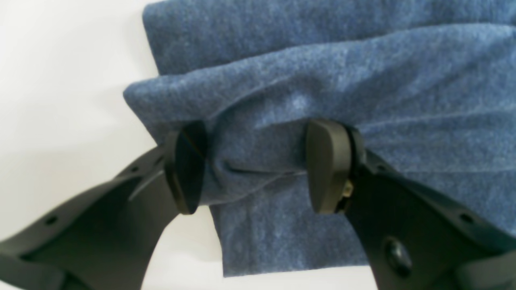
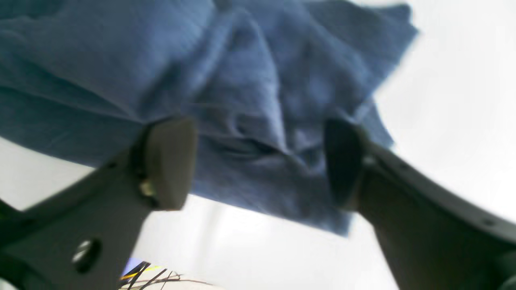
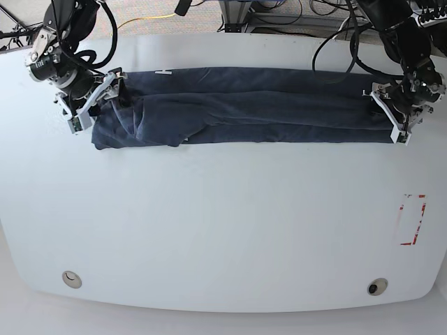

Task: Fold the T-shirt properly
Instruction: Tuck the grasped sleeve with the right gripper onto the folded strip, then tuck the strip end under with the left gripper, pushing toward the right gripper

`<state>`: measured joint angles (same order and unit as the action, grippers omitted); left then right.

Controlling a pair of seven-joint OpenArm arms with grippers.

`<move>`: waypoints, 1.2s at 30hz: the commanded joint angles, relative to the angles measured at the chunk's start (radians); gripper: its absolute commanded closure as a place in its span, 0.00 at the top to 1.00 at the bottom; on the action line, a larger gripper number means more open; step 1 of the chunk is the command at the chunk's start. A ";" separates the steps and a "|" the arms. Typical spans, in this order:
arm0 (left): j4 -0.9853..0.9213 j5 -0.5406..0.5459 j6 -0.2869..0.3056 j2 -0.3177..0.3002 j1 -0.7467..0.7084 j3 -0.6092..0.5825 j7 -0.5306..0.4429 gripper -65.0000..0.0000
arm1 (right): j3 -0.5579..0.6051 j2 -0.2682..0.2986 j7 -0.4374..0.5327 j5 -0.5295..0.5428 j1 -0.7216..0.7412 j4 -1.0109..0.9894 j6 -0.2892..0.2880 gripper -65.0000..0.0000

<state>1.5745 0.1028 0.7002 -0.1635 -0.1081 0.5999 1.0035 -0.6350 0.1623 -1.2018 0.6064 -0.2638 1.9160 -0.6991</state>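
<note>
One T-shirt (image 3: 237, 106) lies in a long band across the far part of the one white desk (image 3: 223, 230). Two arms reach in, one at each end of it, each ending in one tool: the left tool (image 3: 395, 115) on the scene's right, the right tool (image 3: 94, 98) on its left. Each tool has two fingers. The desk has two small round fittings near its near edge and one red rectangular mark (image 3: 412, 220) at right.
</note>
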 commanded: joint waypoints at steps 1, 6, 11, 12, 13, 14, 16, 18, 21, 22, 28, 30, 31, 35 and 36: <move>0.004 -0.041 -0.002 -0.009 -0.005 0.001 0.038 0.55 | -0.029 0.013 0.026 0.037 0.010 0.035 0.001 0.80; 0.004 -0.039 -0.002 -0.009 -0.003 0.001 0.038 0.55 | -0.021 0.013 0.023 0.209 -0.018 0.055 0.001 0.67; 0.005 -0.039 -0.002 -0.011 -0.003 0.001 0.038 0.55 | 0.097 0.013 0.023 0.323 -0.019 0.055 0.001 0.47; 0.005 -0.039 -0.002 -0.011 -0.003 0.001 0.038 0.55 | 0.116 0.010 0.026 0.317 -0.016 0.053 0.001 0.43; 0.005 -0.039 -0.002 -0.011 -0.003 0.001 0.038 0.55 | 0.132 -0.005 0.027 0.300 -0.001 0.052 0.001 0.38; 0.005 -0.039 -0.002 -0.011 -0.003 0.001 0.038 0.55 | 0.143 -0.028 0.027 0.272 0.016 0.052 0.001 0.31; 0.005 -0.039 -0.002 -0.012 -0.003 0.001 0.038 0.55 | 0.159 -0.054 0.027 0.220 0.028 0.052 0.001 0.24; 0.005 -0.039 -0.002 -0.014 -0.003 0.001 0.038 0.55 | 0.183 -0.080 0.027 0.137 0.059 0.049 0.001 0.19; 0.005 -0.039 -0.002 -0.011 -0.003 0.001 0.038 0.55 | 0.235 -0.103 0.029 0.017 0.111 0.013 0.001 0.19; 0.005 -0.039 -0.002 -0.011 -0.003 0.001 0.038 0.55 | 0.251 -0.108 0.033 -0.032 0.123 -0.003 0.001 0.19; 0.005 -0.039 -0.002 -0.011 -0.003 0.001 0.038 0.55 | 0.272 -0.108 0.135 -0.185 0.136 -0.118 0.001 0.18; 0.005 -0.039 -0.002 -0.011 -0.003 0.001 0.038 0.55 | 0.271 -0.100 0.142 -0.216 0.133 -0.163 0.001 0.18; 0.005 -0.038 -0.002 -0.011 -0.003 0.001 0.038 0.55 | 0.269 -0.093 0.145 -0.230 0.131 -0.184 0.001 0.18; 0.023 -0.031 -0.002 -0.008 0.011 0.002 0.039 0.55 | 0.266 -0.069 0.188 -0.254 0.126 -0.266 0.001 0.18; 0.036 -0.030 -0.002 -0.008 0.012 0.005 0.039 0.55 | 0.266 -0.068 0.211 -0.256 0.117 -0.278 0.001 0.18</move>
<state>1.5841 0.1020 0.7002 -0.1600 -0.1009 0.6003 1.0122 -0.3656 0.0818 -0.9958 0.3744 -0.1410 1.6463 -0.7002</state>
